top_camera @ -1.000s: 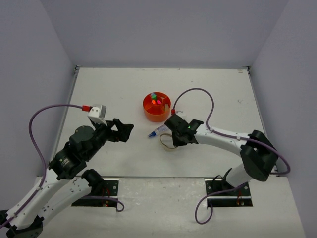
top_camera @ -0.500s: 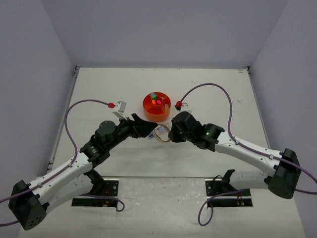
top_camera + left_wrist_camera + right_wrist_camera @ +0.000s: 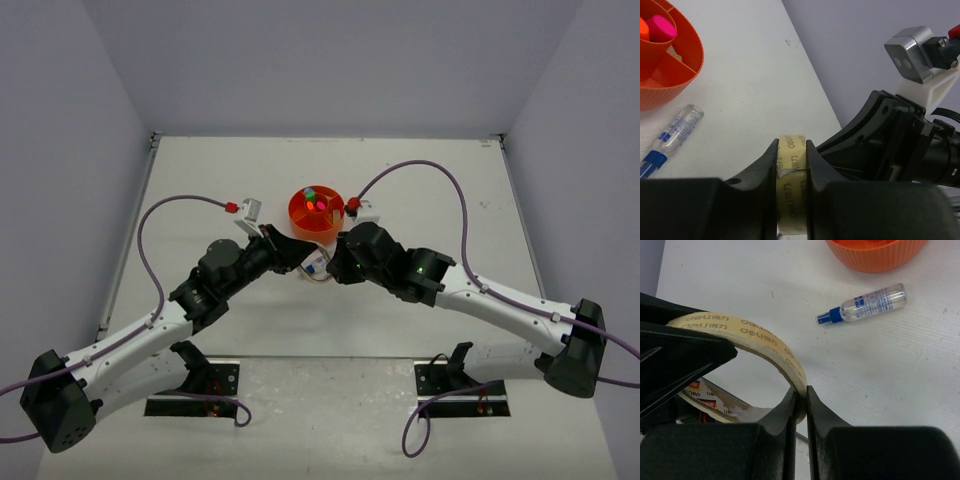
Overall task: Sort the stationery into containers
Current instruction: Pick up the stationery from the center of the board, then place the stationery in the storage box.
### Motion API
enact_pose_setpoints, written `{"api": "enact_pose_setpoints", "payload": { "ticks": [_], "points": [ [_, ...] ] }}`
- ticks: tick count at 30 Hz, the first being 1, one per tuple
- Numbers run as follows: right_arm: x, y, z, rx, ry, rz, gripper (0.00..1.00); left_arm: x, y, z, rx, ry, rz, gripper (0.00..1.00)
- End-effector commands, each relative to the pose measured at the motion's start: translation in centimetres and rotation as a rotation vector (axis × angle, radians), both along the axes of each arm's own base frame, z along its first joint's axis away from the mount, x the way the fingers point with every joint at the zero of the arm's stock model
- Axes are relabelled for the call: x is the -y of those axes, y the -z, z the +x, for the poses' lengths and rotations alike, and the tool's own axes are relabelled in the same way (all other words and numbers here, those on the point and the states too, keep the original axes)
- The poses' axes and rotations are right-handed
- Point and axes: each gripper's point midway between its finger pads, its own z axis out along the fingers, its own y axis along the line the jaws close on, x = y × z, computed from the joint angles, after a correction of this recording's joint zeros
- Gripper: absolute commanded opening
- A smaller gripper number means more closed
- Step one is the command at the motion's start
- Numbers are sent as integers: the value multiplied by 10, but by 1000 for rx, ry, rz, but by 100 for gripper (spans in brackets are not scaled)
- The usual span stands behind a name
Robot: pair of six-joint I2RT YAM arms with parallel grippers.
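A tan tape ring printed with small lettering hangs above the table between both arms. My right gripper is shut on the ring's wall. My left gripper is shut across the width of the same tape ring from the opposite side. In the top view the two grippers, left and right, meet just in front of the round orange organizer. A clear small bottle with a blue tip lies on the table beside the organizer. Pink and orange-capped highlighters stand in its centre cup.
The right arm's wrist camera and black links fill the right side of the left wrist view. Purple cables arch over the table behind both arms. Grey walls close in the table on three sides.
Both arms have reached in toward the middle. The right gripper brought the tape ring up off the table, and the left gripper closed from wide open onto it.
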Motion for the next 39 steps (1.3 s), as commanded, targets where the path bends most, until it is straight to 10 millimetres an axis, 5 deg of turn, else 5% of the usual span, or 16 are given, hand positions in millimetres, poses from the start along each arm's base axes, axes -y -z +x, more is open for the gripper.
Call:
{"api": "enact_pose_setpoints", "payload": {
  "ticks": [1,4,6,12,25,39],
  "points": [
    [-12,-16,6,33,5,40,11,-5,-36,11,103,-55,29,0],
    [-3,-12,9,30,55,22,70,-22,-35,30,117,-178,127,0],
    [11,-5,11,32,105,-21,92,-36,-36,42,129,-260,203,0],
    [54,-4,14,77,224,-92,95,-86,-45,84,183,-580,429,0],
    [87,0,1,99,235,-85,95,-66,-37,196,378,-514,690,0],
    [96,5,0,101,230,-111,97,-42,5,223,343,-472,635,0]
  ]
}}
